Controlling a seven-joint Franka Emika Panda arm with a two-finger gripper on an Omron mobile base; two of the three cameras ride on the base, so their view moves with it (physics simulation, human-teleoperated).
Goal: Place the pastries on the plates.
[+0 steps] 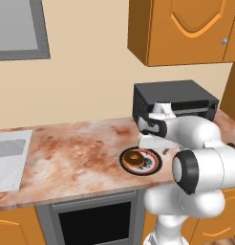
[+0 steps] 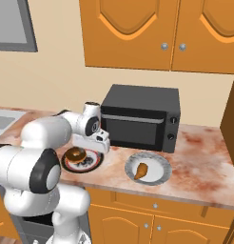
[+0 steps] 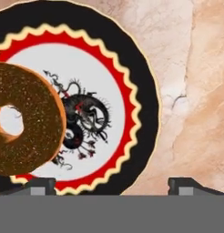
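Partly cropped, doughnut (image 3: 20,120) lies on black-rimmed plate (image 3: 141,82), fingers (image 3: 111,186) apart.

the round plate with a black rim (image 3: 141,82) carries a scalloped red ring edged in cream and a white centre with a black dragon-like figure touched with red. the ring doughnut (image 3: 22,120) is speckled dark brown. the plain round plate (image 2: 157,164) is pale grey-white, the chicken drumstick (image 2: 141,170) golden-orange. the marbled stone counter (image 1: 76,153) is pinkish-brown with rust blotches.

Base views flank doughnut plate (image 1: 140,160); hand view seemingly overhead, close.
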